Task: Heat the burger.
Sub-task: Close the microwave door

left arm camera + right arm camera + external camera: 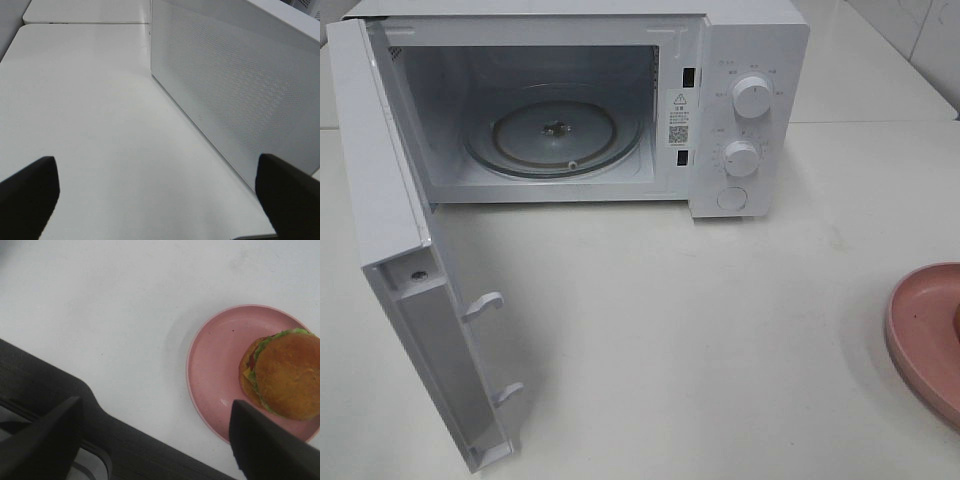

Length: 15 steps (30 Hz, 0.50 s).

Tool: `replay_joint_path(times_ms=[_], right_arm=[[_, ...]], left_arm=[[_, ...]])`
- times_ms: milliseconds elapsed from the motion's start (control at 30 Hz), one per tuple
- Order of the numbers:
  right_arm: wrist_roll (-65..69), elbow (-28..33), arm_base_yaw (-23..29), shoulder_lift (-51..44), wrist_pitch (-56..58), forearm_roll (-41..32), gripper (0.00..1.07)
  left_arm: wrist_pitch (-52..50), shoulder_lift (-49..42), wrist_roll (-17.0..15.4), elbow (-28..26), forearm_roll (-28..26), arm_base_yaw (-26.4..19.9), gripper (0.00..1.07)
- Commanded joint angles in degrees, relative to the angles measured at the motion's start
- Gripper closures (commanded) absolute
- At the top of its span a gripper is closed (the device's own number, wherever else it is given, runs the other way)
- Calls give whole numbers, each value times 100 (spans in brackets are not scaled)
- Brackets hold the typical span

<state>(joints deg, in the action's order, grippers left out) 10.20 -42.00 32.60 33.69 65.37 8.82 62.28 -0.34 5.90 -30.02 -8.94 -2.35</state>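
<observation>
We take the plate (220, 375) as our landmark. The burger (282, 375) lies on it, off-centre, pushed toward one rim, and seems tilted, its bun top leaning over the lower layers. In the high view only the plate's edge shows, at the right border of the worktop (720, 330), well apart from the microwave (740, 110), whose door (400, 260) stands swung wide with the glass turntable (555, 135) bare inside.

Our right fingers (155, 440) stand wide apart and hold nothing. They hang above the worktop beside the plate; one fingertip (265, 445) overlaps the plate's rim in the wrist view, just beside the burger, while the other is over a dark shape at the lower left. So the burger lies off to that finger's side of the gap, not between the two. The burger is roundish, with no long axis to favour, so we judge the coming move needs mainly a sideways shift to centre the gap over the bun.

Our left fingers (160, 200) are also wide apart and empty, beside the door's outer face, far from the plate. The right arm is plainly the nearer one.
</observation>
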Motion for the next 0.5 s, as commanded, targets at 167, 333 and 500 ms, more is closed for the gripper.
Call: replay_joint_path(times_ms=[167,333,500], right_arm=[[-504,435,-940,-693,-29,-212,31],[-630,728,-1593,-1381,-286,-223,31],[-670,980,-2114,-2086,-527,-235,31]], left_arm=[[-63,-92,6,17,-23,11,7],[-63,-92,6,17,-23,11,7],[-63,-92,6,17,-23,11,7]])
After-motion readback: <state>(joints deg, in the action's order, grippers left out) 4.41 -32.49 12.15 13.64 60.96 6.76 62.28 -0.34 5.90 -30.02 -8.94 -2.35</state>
